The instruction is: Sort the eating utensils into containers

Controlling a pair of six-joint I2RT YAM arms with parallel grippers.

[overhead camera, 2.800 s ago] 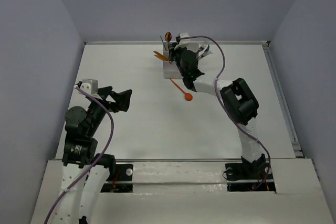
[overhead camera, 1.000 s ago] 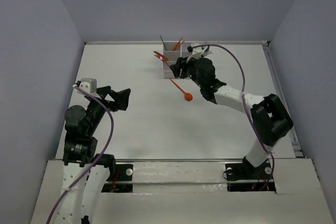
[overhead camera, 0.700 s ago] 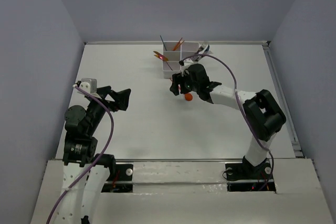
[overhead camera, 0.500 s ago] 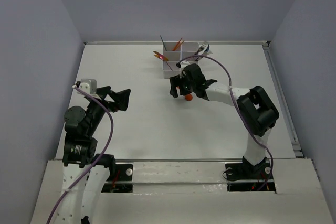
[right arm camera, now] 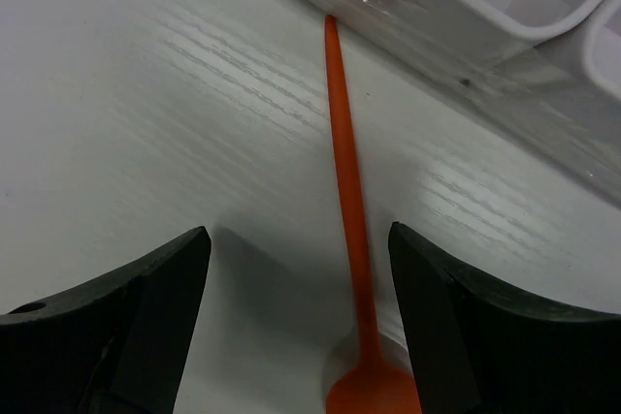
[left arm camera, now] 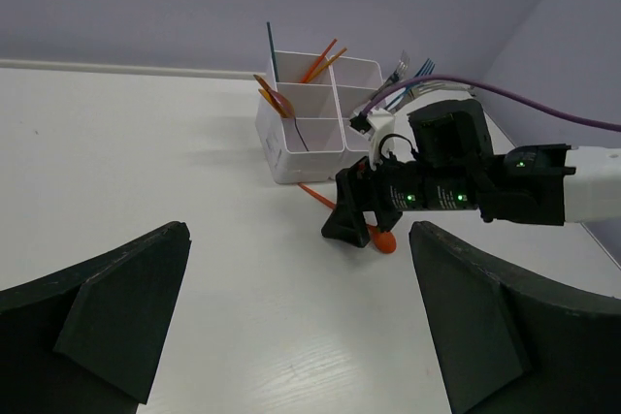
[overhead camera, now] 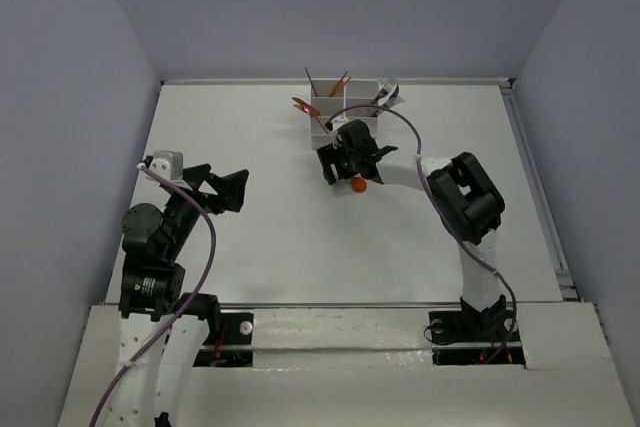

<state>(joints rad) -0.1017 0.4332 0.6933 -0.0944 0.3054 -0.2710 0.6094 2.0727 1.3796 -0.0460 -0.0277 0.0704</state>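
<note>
Right jaws: spread wide, holding nothing. One orange spoon lies flat on the counter between my two fingers. Its round bowl is nearest my wrist; its thin handle runs away from me, with the tip at the foot of the containers.

Right arm: stretched low across the counter, jaws pointing down over the spoon, just beside the block.

Containers: one white block, six compartments that I can make out. Standing in them are two orange sticks, one dark teal stick, one orange-red piece leaning out left, and silver and blue forks, number unclear.

Left jaws: also wide apart and empty. Left arm is folded near its base, well apart from the spoon.
</note>
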